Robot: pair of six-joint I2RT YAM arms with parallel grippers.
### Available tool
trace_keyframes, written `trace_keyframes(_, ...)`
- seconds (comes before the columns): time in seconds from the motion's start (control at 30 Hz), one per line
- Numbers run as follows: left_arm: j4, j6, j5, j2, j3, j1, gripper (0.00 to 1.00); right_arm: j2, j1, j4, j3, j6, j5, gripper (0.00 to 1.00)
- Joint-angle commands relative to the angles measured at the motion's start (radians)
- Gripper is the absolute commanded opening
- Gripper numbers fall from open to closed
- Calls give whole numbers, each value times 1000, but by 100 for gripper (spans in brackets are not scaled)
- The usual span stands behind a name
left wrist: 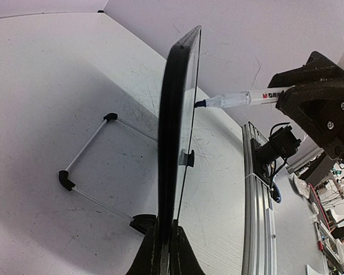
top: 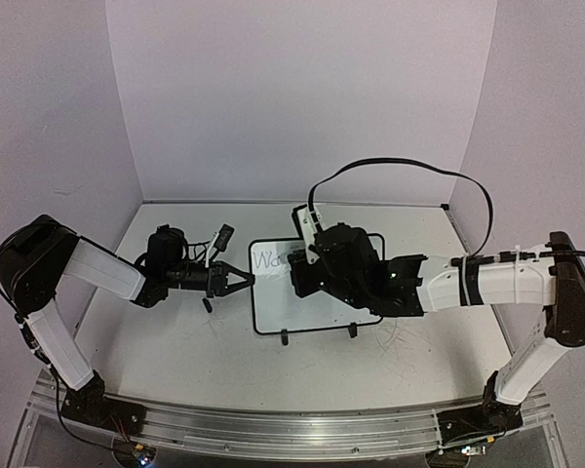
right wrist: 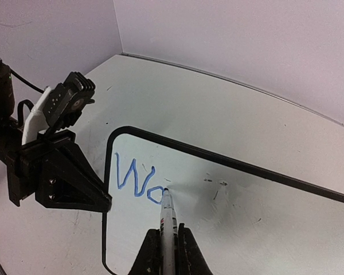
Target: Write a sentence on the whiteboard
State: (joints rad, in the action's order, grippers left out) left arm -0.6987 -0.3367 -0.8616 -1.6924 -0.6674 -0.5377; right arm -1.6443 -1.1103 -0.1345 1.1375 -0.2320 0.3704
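Observation:
The whiteboard [top: 283,310] stands tilted on its feet at mid-table. My left gripper [top: 248,278] is shut on its left edge, and in the left wrist view the jaws [left wrist: 166,243] pinch the black frame [left wrist: 176,114] edge-on. My right gripper [right wrist: 169,240] is shut on a white marker [right wrist: 168,215], whose tip touches the board [right wrist: 252,220]. The sentence [right wrist: 133,179] reads "Wo" in blue at the board's top left, and the tip rests on the "o". From above, the right gripper [top: 300,271] covers the board's right half, and the blue letters [top: 268,261] show beside it.
The board's wire stand [left wrist: 86,154] with black feet rests on the scuffed tabletop behind it. An aluminium rail [top: 292,429] runs along the near edge. White walls enclose the back and sides. A black cable [top: 419,168] loops above the right arm.

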Motion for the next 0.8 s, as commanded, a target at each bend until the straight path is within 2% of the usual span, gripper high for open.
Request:
trace_keyframes(0.0, 8, 10, -40, 28, -28, -14, 0, -20, 4, -21, 48, 10, -3, 0)
trace_keyframes(0.77, 7, 10, -40, 22, -31, -15, 0, -12, 4, 29, 21, -31, 24, 0)
